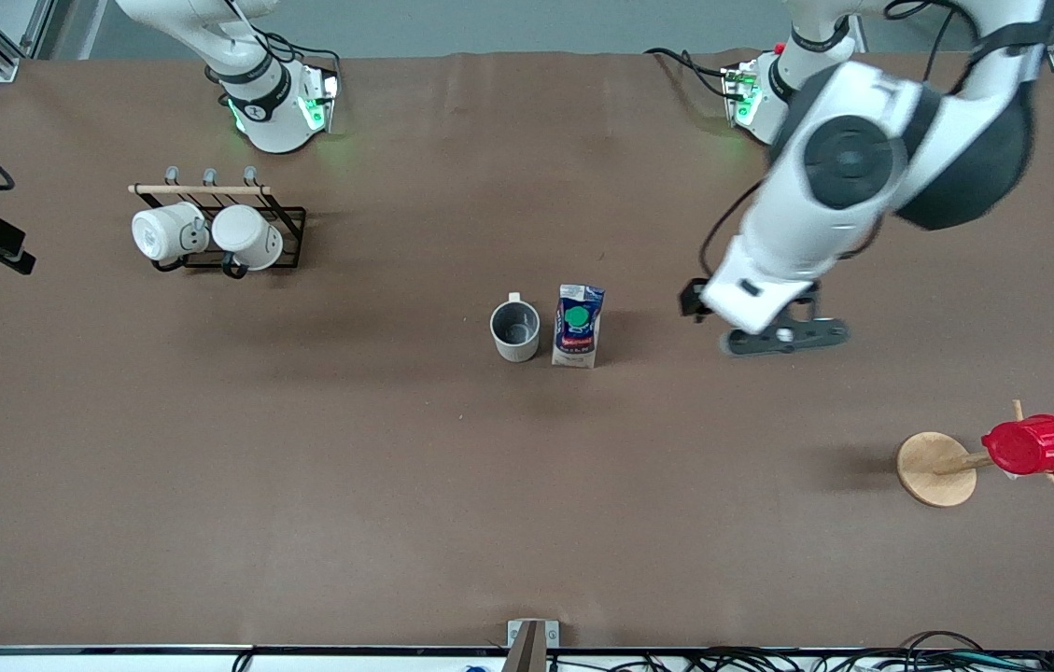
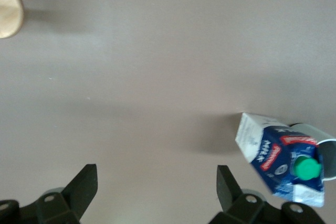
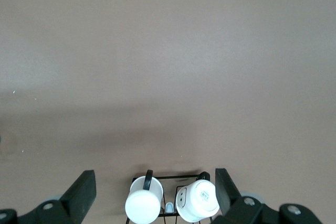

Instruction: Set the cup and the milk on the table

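I see the cup [image 1: 515,330] standing upright near the middle of the table [image 1: 396,485], its handle pointing to twelve o'clock in the front view and its dark inside showing. The milk [image 1: 579,326] stands upright just beside it, at the cup's three o'clock toward the left arm's end; from above I would say they are nearly touching, though I cannot be sure. In the left wrist view the milk [image 2: 281,158] shows its green cap, with the cup's rim [image 2: 323,145] peeking past it.

My left gripper [image 1: 783,334] hangs over bare table at three o'clock from the milk, well apart from it. Its fingers [image 2: 84,184] are spread wide with nothing between them.

My right gripper [image 3: 155,190] is at the left edge of the front view; its wrist camera shows its fingers [image 3: 81,190] wide apart and empty, above the rack [image 1: 218,229] with two white mugs [image 3: 170,203]. That rack sits at ten o'clock from the cup.

A red cup [image 1: 1032,444] hangs on a wooden stand [image 1: 935,469] at four o'clock from the milk.
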`<state>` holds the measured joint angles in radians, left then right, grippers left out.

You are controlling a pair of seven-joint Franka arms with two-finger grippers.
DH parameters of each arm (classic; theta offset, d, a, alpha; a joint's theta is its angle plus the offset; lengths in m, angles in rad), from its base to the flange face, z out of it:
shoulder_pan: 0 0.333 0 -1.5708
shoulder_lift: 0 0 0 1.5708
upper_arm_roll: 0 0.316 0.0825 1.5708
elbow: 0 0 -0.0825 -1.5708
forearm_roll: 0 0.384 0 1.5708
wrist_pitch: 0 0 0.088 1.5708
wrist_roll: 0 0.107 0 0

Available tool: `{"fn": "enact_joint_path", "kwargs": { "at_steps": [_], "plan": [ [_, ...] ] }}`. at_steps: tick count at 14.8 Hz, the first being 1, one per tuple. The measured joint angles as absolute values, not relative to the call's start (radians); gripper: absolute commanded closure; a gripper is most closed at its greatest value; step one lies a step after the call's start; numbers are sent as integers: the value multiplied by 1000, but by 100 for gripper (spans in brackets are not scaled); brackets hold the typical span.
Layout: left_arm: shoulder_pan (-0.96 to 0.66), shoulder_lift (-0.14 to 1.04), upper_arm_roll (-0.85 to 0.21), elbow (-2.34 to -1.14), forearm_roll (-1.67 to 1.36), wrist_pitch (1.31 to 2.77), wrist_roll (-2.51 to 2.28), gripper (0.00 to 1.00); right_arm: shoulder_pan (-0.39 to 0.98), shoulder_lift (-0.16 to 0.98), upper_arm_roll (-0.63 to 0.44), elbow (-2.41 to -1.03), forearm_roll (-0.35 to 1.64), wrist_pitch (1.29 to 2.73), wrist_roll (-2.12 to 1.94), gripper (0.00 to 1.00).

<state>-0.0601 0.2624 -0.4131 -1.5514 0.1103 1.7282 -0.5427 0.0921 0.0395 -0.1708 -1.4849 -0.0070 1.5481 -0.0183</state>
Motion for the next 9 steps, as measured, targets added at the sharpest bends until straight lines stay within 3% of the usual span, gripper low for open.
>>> {"fn": "enact_joint_path", "kwargs": {
  "at_steps": [9],
  "plan": [
    [106, 118, -418, -1612, 16, 1729, -317, 0, 97, 44, -167, -1485, -7, 1545, -13, 0]
  ]
}}
